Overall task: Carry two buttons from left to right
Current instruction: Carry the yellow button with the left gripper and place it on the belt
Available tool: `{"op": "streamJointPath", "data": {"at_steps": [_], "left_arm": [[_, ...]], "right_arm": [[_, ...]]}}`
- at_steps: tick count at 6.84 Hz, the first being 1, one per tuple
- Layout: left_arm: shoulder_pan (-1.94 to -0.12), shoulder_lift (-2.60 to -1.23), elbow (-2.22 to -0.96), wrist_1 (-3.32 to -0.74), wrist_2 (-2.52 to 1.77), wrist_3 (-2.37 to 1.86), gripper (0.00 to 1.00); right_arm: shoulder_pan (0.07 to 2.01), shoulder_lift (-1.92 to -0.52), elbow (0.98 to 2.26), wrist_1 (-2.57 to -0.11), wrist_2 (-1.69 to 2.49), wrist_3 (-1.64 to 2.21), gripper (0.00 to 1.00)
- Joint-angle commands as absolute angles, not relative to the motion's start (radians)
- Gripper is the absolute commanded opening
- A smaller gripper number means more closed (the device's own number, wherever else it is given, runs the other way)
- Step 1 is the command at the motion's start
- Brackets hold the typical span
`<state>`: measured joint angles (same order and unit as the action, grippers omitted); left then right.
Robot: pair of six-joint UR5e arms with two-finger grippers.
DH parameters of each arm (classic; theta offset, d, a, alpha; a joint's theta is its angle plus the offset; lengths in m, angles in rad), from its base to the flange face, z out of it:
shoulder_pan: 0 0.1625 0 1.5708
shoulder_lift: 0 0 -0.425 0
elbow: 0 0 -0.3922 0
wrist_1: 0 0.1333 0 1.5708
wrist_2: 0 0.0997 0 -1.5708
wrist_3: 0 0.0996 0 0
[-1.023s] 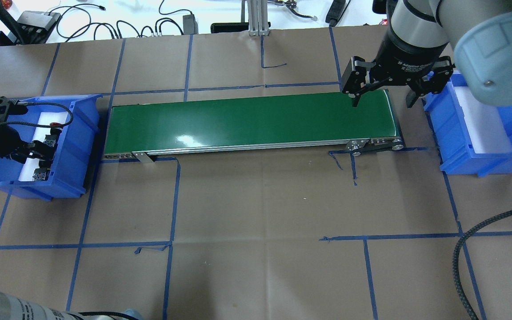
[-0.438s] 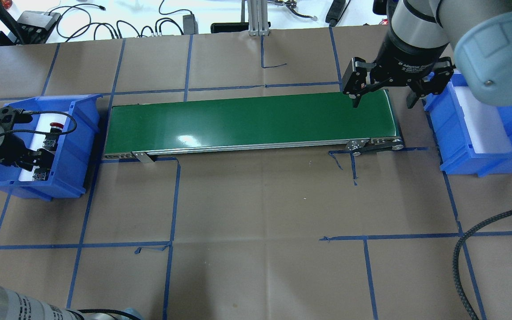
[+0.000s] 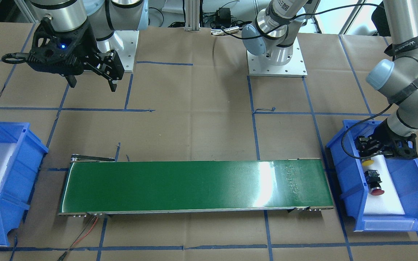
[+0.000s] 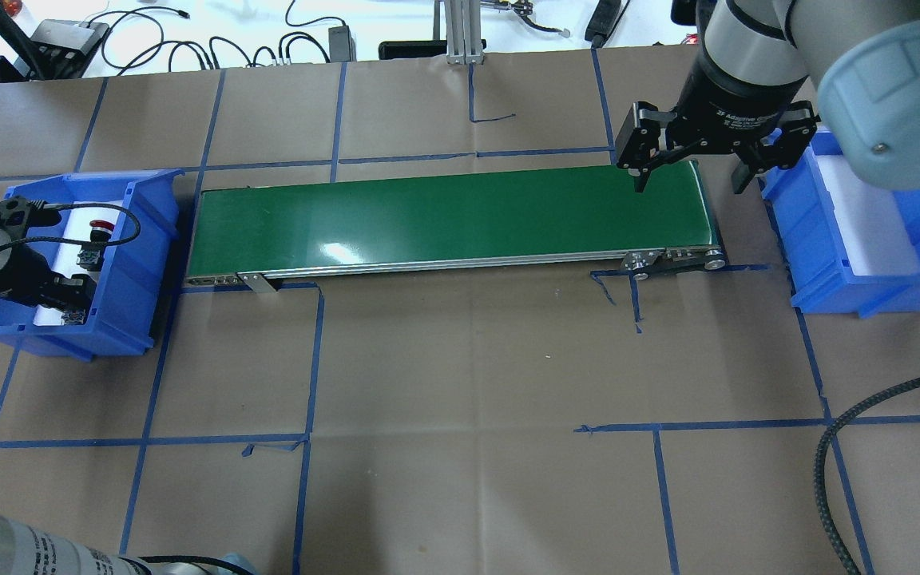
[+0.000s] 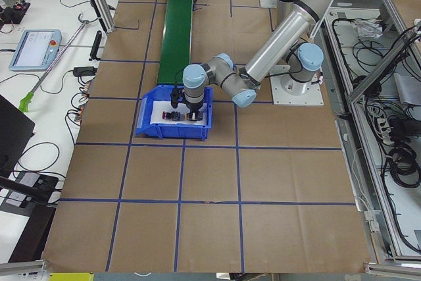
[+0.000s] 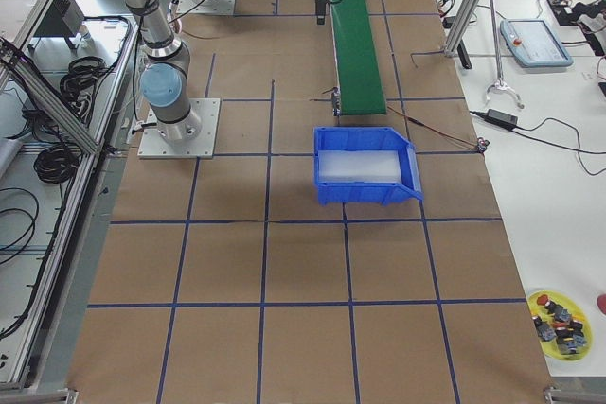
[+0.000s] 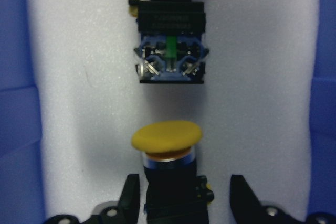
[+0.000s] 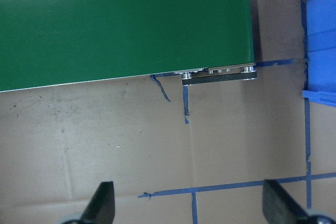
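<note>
The yellow button (image 7: 166, 136) lies on the white pad of the left blue bin (image 4: 136, 263), its cap pointing along the bin. My left gripper (image 7: 186, 198) is open, and its fingers (image 7: 131, 198) straddle this button's black body; a gap shows at the other finger. The front view has the same gripper (image 3: 376, 145) above the yellow cap (image 3: 367, 162). The red button (image 3: 374, 181) lies just beyond in the bin, terminal end toward the yellow cap (image 7: 170, 51). My right gripper (image 4: 688, 172) hangs open and empty over the table beside the right end of the green conveyor belt (image 4: 452, 216).
An empty blue bin with a white pad (image 4: 867, 231) stands right of the belt. A black cable (image 4: 835, 463) loops over the near right of the table. A yellow plate of small parts (image 6: 559, 324) sits on the side bench.
My left gripper has lowered over the yellow button in the left bin. The right arm has stayed still.
</note>
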<state>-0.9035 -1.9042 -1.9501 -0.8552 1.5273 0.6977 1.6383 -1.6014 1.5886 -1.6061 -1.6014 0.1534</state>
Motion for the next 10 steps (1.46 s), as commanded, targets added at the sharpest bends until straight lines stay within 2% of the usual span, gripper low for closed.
{"op": "streamJointPath", "data": {"at_steps": [1, 3, 5, 6, 8, 10], "left_arm": [[-0.904, -1.89, -1.939, -0.859, 1.526, 0.686, 0.21], [-0.907, -1.846, -1.849, -0.956, 1.526, 0.686, 0.21], [-0.907, -1.807, -1.647, -1.247, 1.526, 0.689, 0.21], [-0.908, -1.83, -1.546, -1.352, 1.529, 0.69, 0.21], [-0.925, -1.847, -1.464, -1.431, 1.534, 0.698, 0.21], [-1.05, -1.847, -1.454, -1.418, 1.532, 0.686, 0.21]], "right_arm": [[1.638, -1.605, 1.591, -1.606, -1.601, 0.153, 1.0], [1.638, -1.601, 1.588, -1.606, -1.6, 0.153, 1.0], [1.638, -1.6, 1.586, -1.608, -1.601, 0.153, 1.0], [1.638, -1.6, 1.588, -1.606, -1.601, 0.149, 1.0], [1.638, -1.6, 1.586, -1.606, -1.601, 0.144, 1.0], [1.637, -1.6, 1.586, -1.606, -1.601, 0.144, 1.0]]}}
